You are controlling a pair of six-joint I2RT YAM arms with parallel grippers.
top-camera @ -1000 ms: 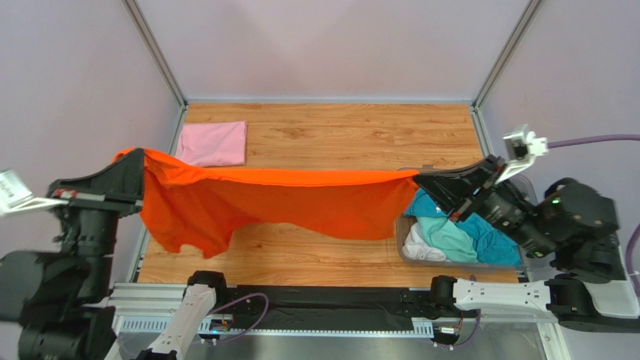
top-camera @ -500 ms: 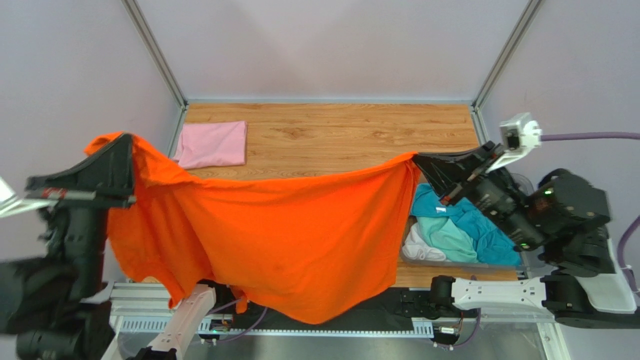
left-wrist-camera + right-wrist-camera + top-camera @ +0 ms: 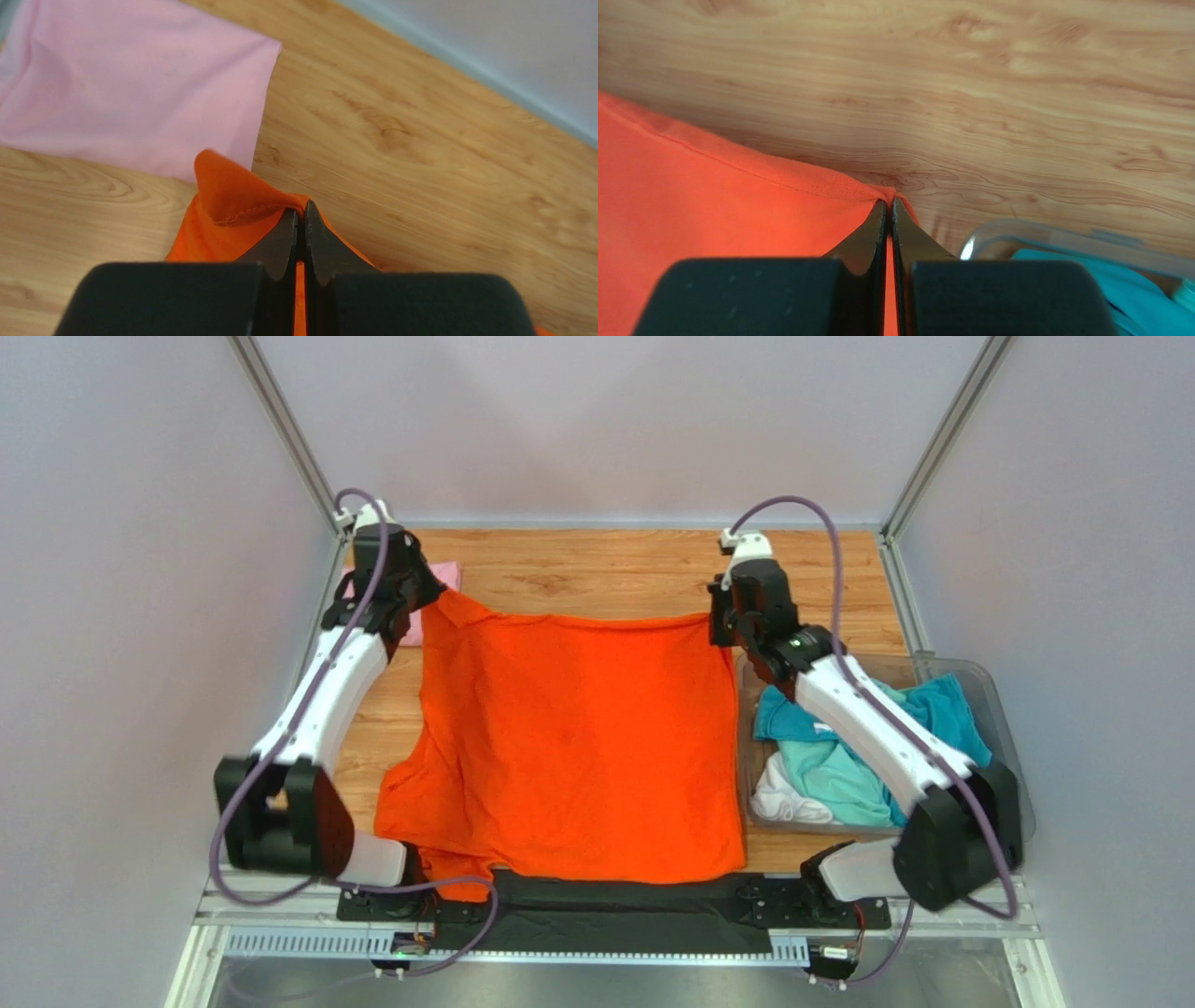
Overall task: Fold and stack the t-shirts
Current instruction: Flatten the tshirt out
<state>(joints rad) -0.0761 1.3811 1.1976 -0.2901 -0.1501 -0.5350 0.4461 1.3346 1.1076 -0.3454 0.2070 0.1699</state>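
Orange t-shirt [image 3: 575,742] hung stretched out above the wooden surface [image 3: 617,567]. The left fingers [image 3: 284,241] were pinched tight on its far left corner, just beside the folded pink t-shirt [image 3: 133,91]. The right fingers [image 3: 873,234] were clamped on the far right corner, next to the clear bin [image 3: 999,703], which held teal [image 3: 943,711], mint [image 3: 828,770] and white [image 3: 779,798] shirts.
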